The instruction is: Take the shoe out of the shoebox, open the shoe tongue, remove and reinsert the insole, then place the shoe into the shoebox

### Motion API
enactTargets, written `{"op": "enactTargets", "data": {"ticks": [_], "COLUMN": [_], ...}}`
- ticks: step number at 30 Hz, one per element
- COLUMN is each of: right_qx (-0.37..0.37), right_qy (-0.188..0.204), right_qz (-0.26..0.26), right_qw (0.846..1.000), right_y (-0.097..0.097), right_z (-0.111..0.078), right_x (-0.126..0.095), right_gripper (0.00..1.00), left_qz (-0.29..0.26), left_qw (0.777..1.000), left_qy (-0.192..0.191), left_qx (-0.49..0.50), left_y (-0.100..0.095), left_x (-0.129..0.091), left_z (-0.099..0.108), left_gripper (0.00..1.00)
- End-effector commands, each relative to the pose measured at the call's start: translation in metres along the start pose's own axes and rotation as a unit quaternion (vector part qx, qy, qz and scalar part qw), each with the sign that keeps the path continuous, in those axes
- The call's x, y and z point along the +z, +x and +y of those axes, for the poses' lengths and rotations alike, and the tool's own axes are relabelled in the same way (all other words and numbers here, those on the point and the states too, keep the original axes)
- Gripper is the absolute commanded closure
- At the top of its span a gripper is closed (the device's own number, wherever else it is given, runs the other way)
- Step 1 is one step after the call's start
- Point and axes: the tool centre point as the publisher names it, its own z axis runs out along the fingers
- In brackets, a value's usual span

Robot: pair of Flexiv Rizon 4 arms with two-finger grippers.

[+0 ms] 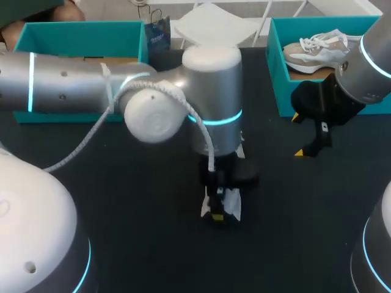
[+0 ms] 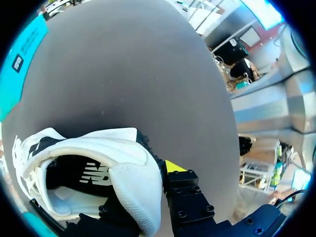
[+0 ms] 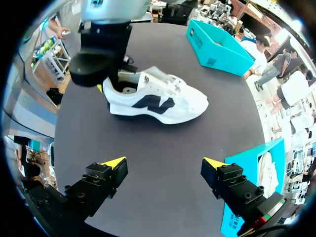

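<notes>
Held just above the dark desk (image 3: 163, 143), white shoe (image 3: 158, 98), left jaws clenching its heel, right jaws hovering released nearby.

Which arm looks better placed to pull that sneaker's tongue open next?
Right, probably. The left gripper has its jaws clamped on the heel of the white sneaker, steadying it, while the right gripper hangs free, jaws open, facing the sneaker's side.

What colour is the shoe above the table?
White shoe, dark side logo; clearest in right wrist view.
</notes>
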Motion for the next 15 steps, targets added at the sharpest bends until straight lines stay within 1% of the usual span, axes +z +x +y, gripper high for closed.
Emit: {"op": "enactTargets", "data": {"ticks": [1,2,4,5,6,7,9,10,11,13,15], "right_qx": [0.0,0.0,0.0,0.0,0.0,0.0,0.0,0.0,0.0,0.0,0.0], "right_qy": [0.001,0.001,0.001,0.001,0.001,0.001,0.001,0.001,0.001,0.001,0.001], "right_qz": [0.0,0.0,0.0,0.0,0.0,0.0,0.0,0.0,0.0,0.0,0.0], "right_qw": [1.0,1.0,1.0,1.0,1.0,1.0,1.0,1.0,1.0,1.0,1.0], "right_y": [0.0,0.0,0.0,0.0,0.0,0.0,0.0,0.0,0.0,0.0,0.0], "right_z": [0.001,0.001,0.001,0.001,0.001,0.001,0.001,0.001,0.001,0.001,0.001], "right_x": [0.001,0.001,0.001,0.001,0.001,0.001,0.001,0.001,0.001,0.001,0.001], "right_gripper": [0.0,0.0,0.0,0.0,0.0,0.0,0.0,0.0,0.0,0.0,0.0], "left_qz": [-0.015,-0.016,-0.012,-0.015,-0.033,-0.038,-0.046,-0.04,-0.04,-0.03,-0.027], "left_qw": [1.0,0.999,0.999,0.999,0.999,0.998,0.998,0.999,0.999,0.999,0.999], "left_qy": [-0.018,-0.019,-0.021,-0.023,-0.027,-0.026,-0.018,-0.013,-0.012,-0.005,-0.001], "left_qx": [0.02,0.023,0.033,0.036,0.032,0.031,0.032,0.033,0.033,0.038,0.043], "left_y": [0.019,0.02,0.026,0.028,0.031,0.033,0.037,0.037,0.037,0.036,0.036], "left_x": [-0.086,-0.093,-0.121,-0.128,-0.144,-0.152,-0.176,-0.185,-0.187,-0.201,-0.21], "left_z": [0.011,0.012,0.016,0.017,0.019,0.021,0.027,0.03,0.031,0.036,0.04], "left_gripper": [1.0,1.0,1.0,1.0,1.0,1.0,1.0,1.0,1.0,1.0,1.0]}}
